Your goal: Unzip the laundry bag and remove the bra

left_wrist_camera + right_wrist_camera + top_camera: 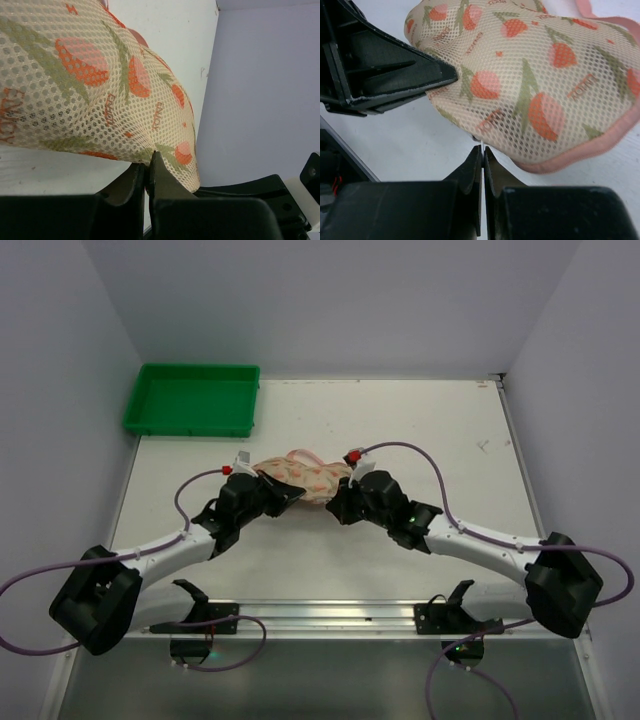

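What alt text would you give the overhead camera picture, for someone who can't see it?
A cream, flower-printed laundry bag is flanked by two black robot grippers: the left gripper at its left end, the right gripper at its right end. A green tray sits beyond, far left.

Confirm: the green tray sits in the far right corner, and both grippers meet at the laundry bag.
Wrong: the top external view shows the green tray in the far left corner. The left gripper and right gripper meet at the laundry bag.
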You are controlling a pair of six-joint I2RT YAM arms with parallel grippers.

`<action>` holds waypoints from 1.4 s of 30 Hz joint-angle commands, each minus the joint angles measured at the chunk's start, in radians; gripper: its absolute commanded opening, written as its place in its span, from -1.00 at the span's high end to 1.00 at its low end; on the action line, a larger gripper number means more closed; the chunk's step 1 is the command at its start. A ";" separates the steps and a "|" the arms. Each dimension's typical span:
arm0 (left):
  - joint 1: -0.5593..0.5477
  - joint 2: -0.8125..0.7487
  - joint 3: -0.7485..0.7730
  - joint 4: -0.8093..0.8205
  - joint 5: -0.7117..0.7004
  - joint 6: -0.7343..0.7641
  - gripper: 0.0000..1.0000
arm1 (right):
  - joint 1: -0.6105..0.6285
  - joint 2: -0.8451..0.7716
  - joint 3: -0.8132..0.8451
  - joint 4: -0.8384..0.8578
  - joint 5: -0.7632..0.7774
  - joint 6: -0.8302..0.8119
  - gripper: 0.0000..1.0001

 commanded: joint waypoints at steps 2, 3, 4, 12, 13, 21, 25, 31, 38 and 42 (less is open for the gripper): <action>0.047 -0.015 -0.023 -0.013 0.084 0.078 1.00 | -0.024 -0.128 -0.030 -0.084 0.099 -0.100 1.00; 0.071 -0.008 -0.030 -0.010 0.099 0.089 1.00 | -0.024 -0.140 -0.039 -0.124 0.094 -0.108 1.00; 0.082 -0.003 -0.030 -0.011 0.113 0.113 1.00 | -0.026 -0.148 -0.044 -0.138 0.090 -0.119 1.00; 0.214 0.130 0.084 -0.115 0.311 0.401 1.00 | -0.032 -0.243 -0.092 -0.211 0.076 -0.127 1.00; 0.220 0.155 0.141 -0.156 0.328 0.487 1.00 | -0.032 -0.248 -0.092 -0.211 0.065 -0.136 1.00; 0.222 0.290 0.330 -0.207 0.394 0.625 0.32 | -0.024 -0.069 0.043 -0.109 -0.177 -0.128 1.00; 0.222 0.186 0.244 -0.227 0.294 0.505 -0.97 | 0.000 0.084 0.146 -0.104 -0.189 -0.101 1.00; 0.208 0.008 -0.009 -0.096 0.283 0.287 -1.00 | 0.012 0.197 0.224 -0.050 -0.235 -0.073 1.00; 0.081 0.049 -0.024 0.003 0.213 0.184 -0.79 | 0.025 0.234 0.254 -0.047 -0.246 -0.067 1.00; 0.082 0.060 -0.017 0.039 0.168 0.164 -0.47 | 0.026 0.203 0.220 -0.052 -0.228 -0.073 1.00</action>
